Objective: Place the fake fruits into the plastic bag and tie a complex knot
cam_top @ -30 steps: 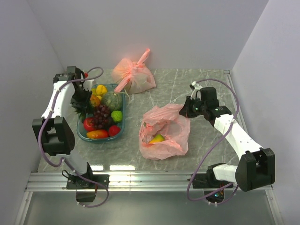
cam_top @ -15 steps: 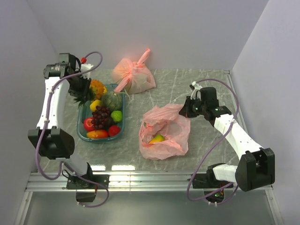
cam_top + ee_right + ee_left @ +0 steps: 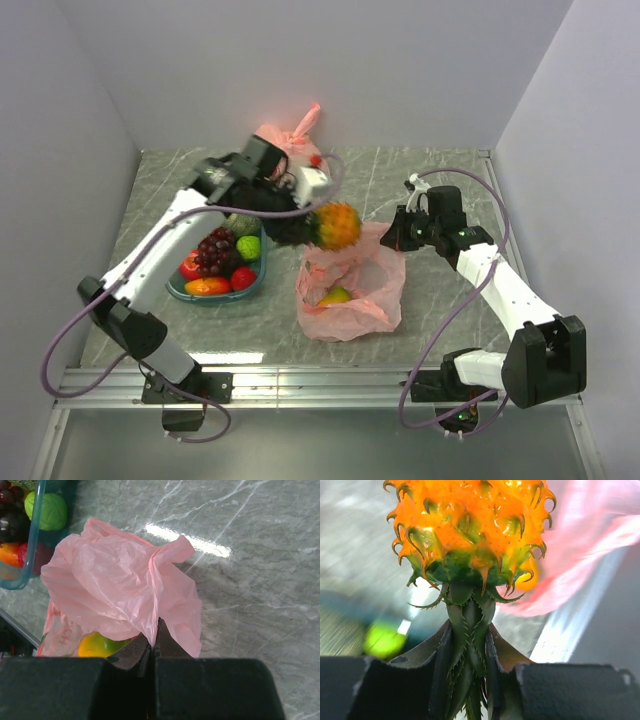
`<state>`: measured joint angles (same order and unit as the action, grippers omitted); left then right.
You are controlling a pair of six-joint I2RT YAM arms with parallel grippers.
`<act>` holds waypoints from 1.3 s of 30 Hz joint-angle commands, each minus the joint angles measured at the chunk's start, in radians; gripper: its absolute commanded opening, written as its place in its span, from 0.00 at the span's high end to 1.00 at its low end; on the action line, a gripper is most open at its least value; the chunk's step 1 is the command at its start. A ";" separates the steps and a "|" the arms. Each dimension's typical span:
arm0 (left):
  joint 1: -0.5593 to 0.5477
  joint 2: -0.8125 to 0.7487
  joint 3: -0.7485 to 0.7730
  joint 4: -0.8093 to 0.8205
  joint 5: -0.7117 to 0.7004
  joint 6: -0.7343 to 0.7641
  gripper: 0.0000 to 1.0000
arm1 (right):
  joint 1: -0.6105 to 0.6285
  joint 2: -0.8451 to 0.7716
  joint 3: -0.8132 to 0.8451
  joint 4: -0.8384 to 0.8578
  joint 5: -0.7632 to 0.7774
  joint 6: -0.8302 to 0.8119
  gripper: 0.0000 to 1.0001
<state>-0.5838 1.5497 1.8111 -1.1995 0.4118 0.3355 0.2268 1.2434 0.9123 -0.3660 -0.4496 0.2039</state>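
Far left on the grey veined worktop [image 3: 430, 180]: shallow teal see-through plastic basket [image 3: 176, 288], heaped with glossy fake fruits, among them a knobbly purple grape bunch [image 3: 214, 250], a round lime-green fruit [image 3: 249, 247], a smooth red apple [image 3: 243, 279] and a long orange-red mango [image 3: 207, 287]

Behind the basket, partly hidden by the left arm: paler peach-pink tied bag with a stiff pink tail [image 3: 308, 118]

Next along: spiky orange plastic pineapple [image 3: 336, 226], held clear of the worktop over the far-left rim of the open bag; left jaws part-way closed, clamped on its dark green serrated crown [image 3: 467, 630]

Hooked, green-tipped scales sharp only in the left wrist view, all behind them blurred

Centre: thin, crinkly, salmon-pink plastic bag [image 3: 352, 290], lying mouth-up, one smooth yellow-green fruit [image 3: 335, 296] inside

Right: right jaws pressed together on a pinch of that bag's far-right film, plain only in the right wrist view; tied bag visible only from above
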 commanded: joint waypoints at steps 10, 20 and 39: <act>-0.180 0.128 -0.228 0.118 0.151 -0.081 1.00 | 0.013 -0.061 0.016 0.018 -0.007 0.009 1.00; -0.243 0.345 0.034 0.172 -0.034 -0.282 0.91 | 0.028 -0.061 -0.018 0.030 -0.070 0.020 1.00; -0.312 0.067 -0.387 0.273 -0.017 -0.106 0.10 | 0.025 -0.065 -0.009 0.015 -0.001 0.019 1.00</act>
<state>-0.8932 1.7733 1.4464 -0.9073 0.3805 0.0940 0.2573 1.1973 0.8932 -0.3603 -0.4717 0.2260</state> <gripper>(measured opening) 0.888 0.006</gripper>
